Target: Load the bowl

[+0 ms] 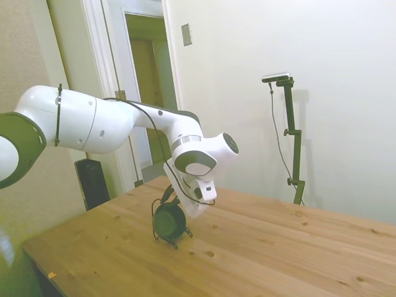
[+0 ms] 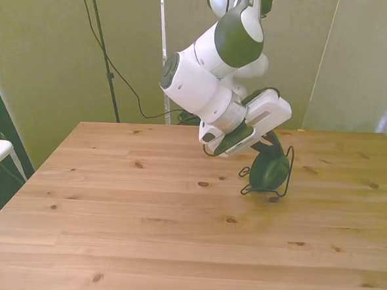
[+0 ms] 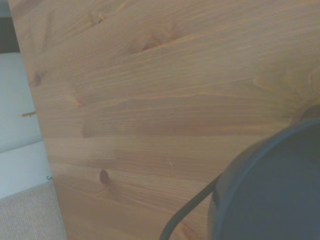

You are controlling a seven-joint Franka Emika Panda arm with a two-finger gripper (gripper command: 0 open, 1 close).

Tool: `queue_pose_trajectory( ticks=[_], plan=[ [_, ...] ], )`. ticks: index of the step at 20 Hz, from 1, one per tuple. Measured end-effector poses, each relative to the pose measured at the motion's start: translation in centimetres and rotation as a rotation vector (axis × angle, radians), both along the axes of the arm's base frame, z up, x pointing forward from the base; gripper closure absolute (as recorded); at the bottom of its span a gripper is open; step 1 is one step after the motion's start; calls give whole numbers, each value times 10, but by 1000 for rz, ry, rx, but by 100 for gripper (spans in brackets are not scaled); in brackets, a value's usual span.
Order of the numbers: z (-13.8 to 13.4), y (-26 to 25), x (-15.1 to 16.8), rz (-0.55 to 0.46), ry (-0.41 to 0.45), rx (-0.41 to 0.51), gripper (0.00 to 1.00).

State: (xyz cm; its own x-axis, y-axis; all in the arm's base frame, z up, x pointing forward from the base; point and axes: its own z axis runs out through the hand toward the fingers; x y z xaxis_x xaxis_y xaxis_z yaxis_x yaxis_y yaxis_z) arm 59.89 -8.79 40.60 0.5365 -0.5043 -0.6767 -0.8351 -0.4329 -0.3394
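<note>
Stretching bare and wide across the front view, the near half of the tabletop (image 2: 174, 249) is offering plenty of open room, with its near edge and both near corners well apart from anything standing on it. Farther in, toward the far edge and on the front view's right, the bowl (image 2: 269, 171) is standing on its rim in the thin black wire rack (image 2: 277, 193), its round face upright rather than lying flat. In that view the bowl's axis is running roughly level, its face turned mostly to the front view's left. The tool (image 2: 262, 143) is sitting right at the bowl's top, angled down over it, with its dark fingers there, but I cannot tell whether they are spread, closed or gripping.

The side view is showing the same bowl (image 1: 169, 221) as a dark disc with the rack's (image 1: 176, 240) wire feet splaying beneath it on the wood, and a long clear stretch of tabletop (image 1: 278, 253) running away behind it. The wrist view is catching only a blurred arc of the bowl's rim (image 3: 280, 190), one curved wire of the rack (image 3: 187, 212), and the tabletop's edge (image 3: 42, 150) with pale floor beyond, which neither other view shows.
</note>
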Motion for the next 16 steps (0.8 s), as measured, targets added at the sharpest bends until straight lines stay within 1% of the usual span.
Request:
queue_pose_trajectory(
  ticks=[4,7,9,11,14,16],
  plan=[
    [17,3,-5,6,-15,-19,0],
    [32,5,-12,-1,-16,-54,0],
    [52,0,-25,-26,-24,-120,0],
    [84,-9,-47,-59,-46,-204,0],
    [140,-13,-88,-105,-94,-335,0],
    [161,-8,-119,-121,-117,-434,0]
  ],
)
